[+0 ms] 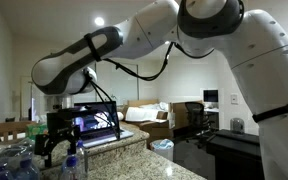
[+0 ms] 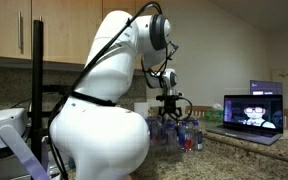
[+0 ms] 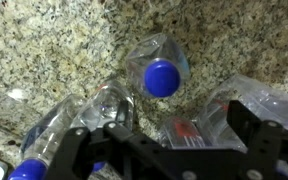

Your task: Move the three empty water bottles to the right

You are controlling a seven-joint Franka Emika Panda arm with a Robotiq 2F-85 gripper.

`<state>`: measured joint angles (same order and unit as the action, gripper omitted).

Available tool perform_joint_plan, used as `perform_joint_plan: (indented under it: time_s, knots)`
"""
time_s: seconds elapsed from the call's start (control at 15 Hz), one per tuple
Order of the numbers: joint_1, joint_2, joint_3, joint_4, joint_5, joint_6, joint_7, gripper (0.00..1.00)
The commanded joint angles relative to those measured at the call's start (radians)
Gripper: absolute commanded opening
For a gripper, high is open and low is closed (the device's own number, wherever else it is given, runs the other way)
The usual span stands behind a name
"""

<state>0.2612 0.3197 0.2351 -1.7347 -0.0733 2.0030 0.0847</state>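
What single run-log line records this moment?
pincer: open | bottles: below pincer, none gripped | counter: granite | laptop: open

Blue caps, clear bottles, tan/blk speckled granite counter, blk fingers

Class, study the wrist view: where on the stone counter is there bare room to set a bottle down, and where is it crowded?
Bare counter lies along the top, on both sides of the blue-capped bottle. The lower half is crowded: more bottles at lower left, clear plastic at right, the open gripper over them.
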Motion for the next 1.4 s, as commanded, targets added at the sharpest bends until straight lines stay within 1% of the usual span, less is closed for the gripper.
perform_joint_plan:
  time_s: [0.0, 0.13, 0.33, 0.4, 0.47, 0.53, 0.6, 0.8, 1.07, 1.13, 1.2, 1.33]
  knots:
    - [-0.012, -0.039, -0.012, -0.08, 0.045, 0.026, -0.02, 1.0]
    - [-0.02, -0.036, -0.013, -0.113, 0.064, 0.056, -0.038, 1.0]
    - [-0.02, -0.052, -0.02, -0.168, 0.067, 0.092, -0.02, 1.0]
    - [-0.017, -0.048, -0.024, -0.168, 0.063, 0.099, -0.007, 0.75]
    - [-0.015, -0.055, -0.027, -0.178, 0.059, 0.107, 0.002, 0.73]
    - [-0.012, -0.072, -0.031, -0.193, 0.05, 0.115, 0.019, 0.67]
    - [-0.008, -0.085, -0.033, -0.2, 0.042, 0.119, 0.029, 0.59]
    - [0.007, -0.105, -0.033, -0.194, 0.013, 0.106, 0.053, 0.41]
    - [0.022, -0.112, -0.031, -0.176, -0.014, 0.089, 0.083, 0.13]
    - [0.025, -0.111, -0.032, -0.173, -0.017, 0.086, 0.088, 0.11]
    - [0.024, -0.109, -0.032, -0.168, -0.017, 0.079, 0.088, 0.14]
    - [0.018, -0.117, -0.036, -0.154, -0.014, 0.048, 0.086, 0.14]
